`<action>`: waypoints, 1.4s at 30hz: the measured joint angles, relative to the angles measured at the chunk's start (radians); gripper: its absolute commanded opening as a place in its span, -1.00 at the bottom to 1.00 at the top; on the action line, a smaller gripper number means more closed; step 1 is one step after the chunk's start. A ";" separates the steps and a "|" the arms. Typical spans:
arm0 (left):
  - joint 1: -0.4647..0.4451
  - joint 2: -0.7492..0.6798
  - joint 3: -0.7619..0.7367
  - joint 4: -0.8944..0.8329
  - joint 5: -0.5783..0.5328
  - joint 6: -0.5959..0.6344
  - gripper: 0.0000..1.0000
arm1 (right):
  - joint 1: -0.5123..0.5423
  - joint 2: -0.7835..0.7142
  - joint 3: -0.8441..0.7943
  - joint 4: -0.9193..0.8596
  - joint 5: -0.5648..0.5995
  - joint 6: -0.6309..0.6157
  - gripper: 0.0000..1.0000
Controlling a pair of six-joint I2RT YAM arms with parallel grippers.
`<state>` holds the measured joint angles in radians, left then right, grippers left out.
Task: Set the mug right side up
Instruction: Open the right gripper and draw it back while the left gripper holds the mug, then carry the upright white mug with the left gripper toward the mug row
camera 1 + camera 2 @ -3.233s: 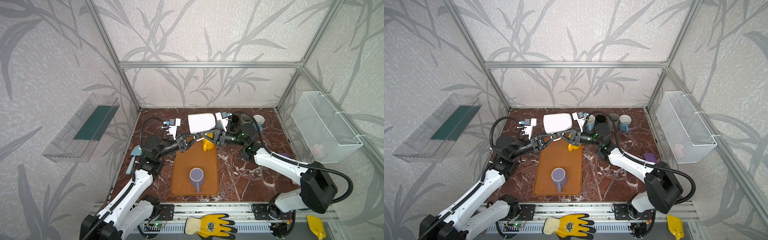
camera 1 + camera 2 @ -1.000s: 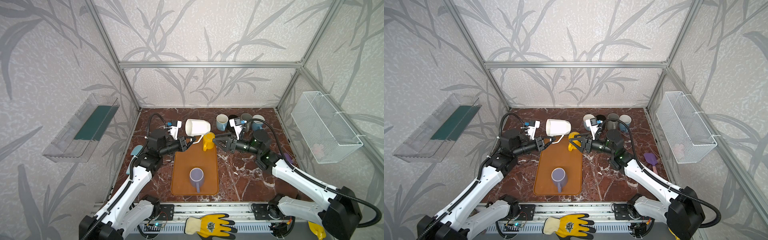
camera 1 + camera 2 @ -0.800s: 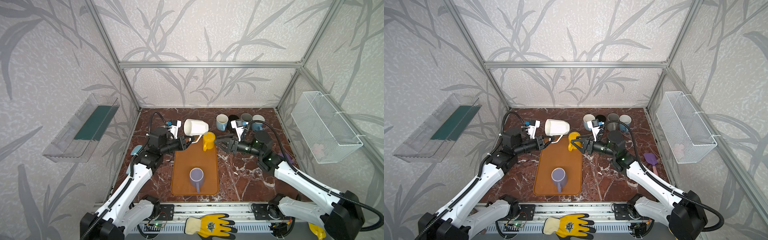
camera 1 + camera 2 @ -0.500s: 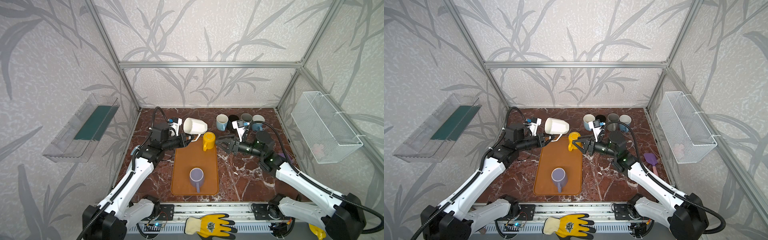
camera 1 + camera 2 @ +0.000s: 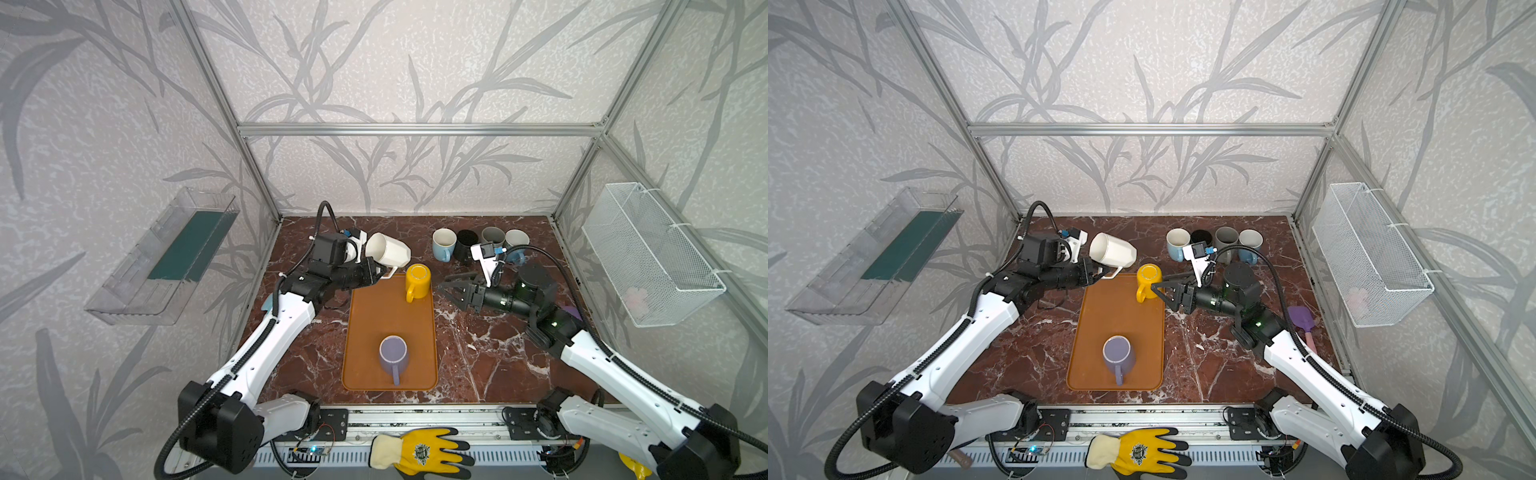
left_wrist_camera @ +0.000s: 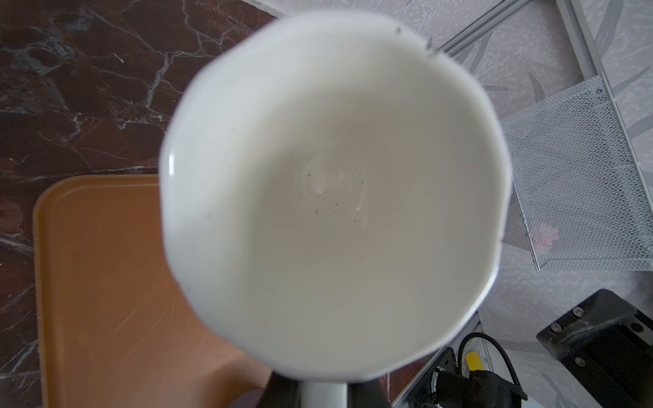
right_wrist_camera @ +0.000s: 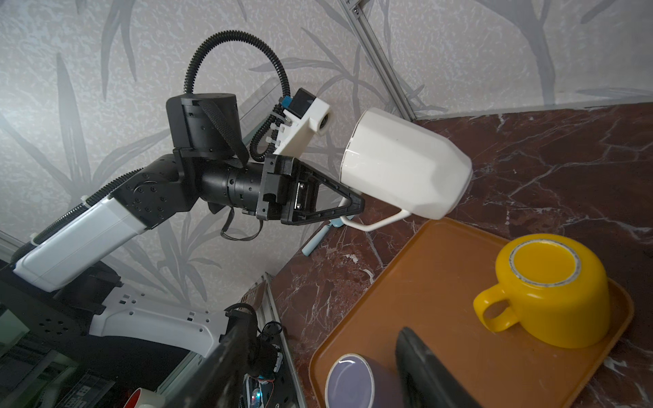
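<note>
My left gripper (image 5: 379,272) (image 5: 1100,272) (image 7: 353,209) is shut on the thin handle of the white faceted mug (image 5: 388,254) (image 5: 1113,249) (image 7: 403,176). The mug hangs tilted on its side above the back left corner of the orange tray (image 5: 390,316) (image 5: 1121,311), mouth toward the left wrist camera (image 6: 332,197). A yellow mug (image 5: 417,279) (image 7: 551,293) stands upside down on the tray's far end. My right gripper (image 5: 444,282) (image 5: 1158,282) is open and empty, just right of the yellow mug.
A purple mug (image 5: 392,355) (image 7: 353,381) stands upright on the tray's near end. Several mugs (image 5: 478,243) line the back. A purple spatula (image 5: 1302,320) lies at the right, a wire basket (image 5: 648,253) hangs on the right wall, and a yellow glove (image 5: 419,453) lies at the front.
The right gripper has let go of the white mug and drawn back to the right. The left gripper has carried the mug a little back and left, tilted on its side.
</note>
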<state>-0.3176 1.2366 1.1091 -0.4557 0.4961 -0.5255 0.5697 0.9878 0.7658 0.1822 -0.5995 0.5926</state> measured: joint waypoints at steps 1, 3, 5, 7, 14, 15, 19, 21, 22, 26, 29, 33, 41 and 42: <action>0.000 0.009 0.012 -0.008 -0.006 0.003 -1.00 | -0.002 -0.005 0.004 -0.016 0.003 -0.006 0.34; 0.000 0.032 0.042 -0.025 -0.023 0.008 -1.00 | -0.006 -0.017 0.011 -0.052 0.014 -0.020 0.34; 0.000 0.054 0.068 -0.043 -0.037 0.011 -1.00 | -0.010 -0.029 0.013 -0.079 0.023 -0.030 0.34; 0.000 0.076 0.091 -0.062 -0.050 0.017 -1.00 | -0.012 -0.041 0.013 -0.104 0.032 -0.039 0.34; 0.000 0.164 0.204 -0.167 -0.100 0.056 -1.00 | -0.019 -0.050 -0.007 -0.114 0.053 -0.044 0.34; 0.001 0.171 0.218 -0.184 -0.109 0.063 -1.00 | -0.023 -0.046 -0.013 -0.114 0.053 -0.044 0.34; 0.004 0.193 0.272 -0.249 -0.130 0.087 -1.00 | -0.041 -0.028 -0.024 -0.116 0.053 -0.043 0.33; 0.004 0.210 0.310 -0.286 -0.140 0.106 -1.00 | -0.048 -0.025 -0.025 -0.119 0.055 -0.040 0.33; 0.004 0.220 0.329 -0.304 -0.145 0.113 -1.00 | -0.051 -0.025 -0.025 -0.120 0.057 -0.040 0.33; 0.004 0.270 0.396 -0.357 -0.166 0.144 -1.00 | -0.058 -0.026 -0.028 -0.122 0.063 -0.039 0.33; 0.004 0.306 0.422 -0.377 -0.182 0.153 -1.00 | -0.063 -0.027 -0.031 -0.128 0.069 -0.036 0.33; 0.004 0.354 0.430 -0.391 -0.203 0.148 -1.00 | -0.068 -0.027 -0.034 -0.133 0.071 -0.032 0.32; 0.002 0.451 0.482 -0.399 -0.238 0.116 -1.00 | -0.075 -0.026 -0.041 -0.137 0.077 -0.032 0.32; 0.001 0.465 0.497 -0.399 -0.245 0.113 -1.00 | -0.077 -0.026 -0.043 -0.138 0.077 -0.032 0.32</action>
<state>-0.3164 1.7016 1.6066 -0.8547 0.2512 -0.4122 0.4931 0.9615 0.7227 0.0437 -0.5228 0.5610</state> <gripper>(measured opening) 0.157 0.660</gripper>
